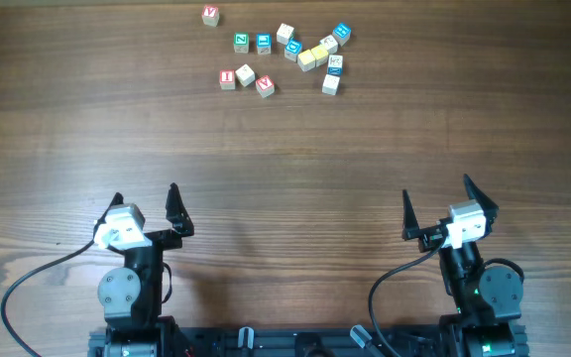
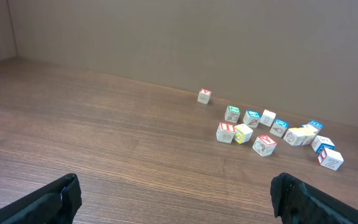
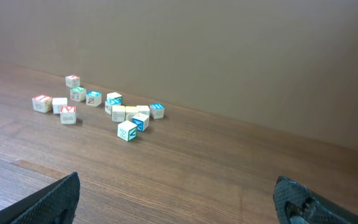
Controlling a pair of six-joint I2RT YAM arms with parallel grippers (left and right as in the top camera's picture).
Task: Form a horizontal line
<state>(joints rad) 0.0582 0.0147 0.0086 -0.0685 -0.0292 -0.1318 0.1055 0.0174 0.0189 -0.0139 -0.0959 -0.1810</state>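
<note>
Wood-grain table [image 1: 285,169] under a loose cluster of letter cubes [image 1: 292,50]

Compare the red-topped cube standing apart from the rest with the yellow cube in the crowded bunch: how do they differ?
The lone cube shows a red top with a white letter; the yellow cube shows a plain yellow top. The lone cube touches no other; the yellow cube sits crowded against neighbours. The lone cube lies at the group's far edge; the yellow cube lies within it. Both are cubes resting on the wooden table.
</note>
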